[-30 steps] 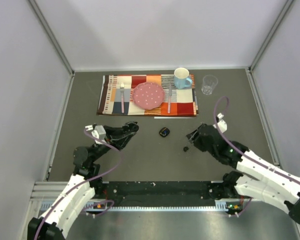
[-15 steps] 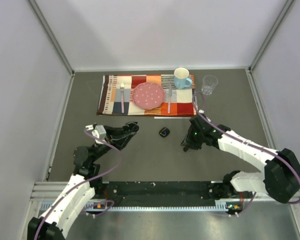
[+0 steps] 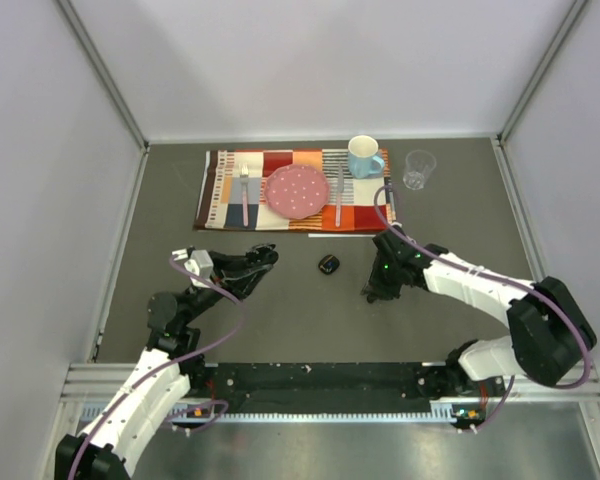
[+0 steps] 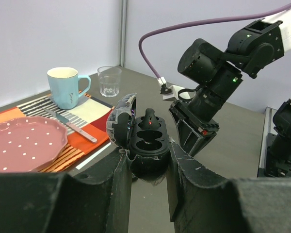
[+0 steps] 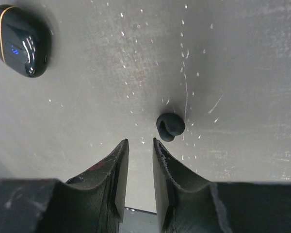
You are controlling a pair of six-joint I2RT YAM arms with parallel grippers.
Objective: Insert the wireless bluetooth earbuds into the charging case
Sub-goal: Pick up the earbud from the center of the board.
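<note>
The left pincer (image 4: 148, 154) is clamped on the open charging case (image 4: 146, 138). The right pincer (image 5: 139, 145) hangs empty with its jaws slightly apart, and the earbud (image 5: 170, 126) lies on the worktop (image 5: 87, 97) just right of its tips. It should shift right, straddle the bud squarely, then close gently. No brand or writing is readable.

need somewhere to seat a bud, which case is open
The case in the left gripper, lid up; the other case, on the table, is shut.
</note>
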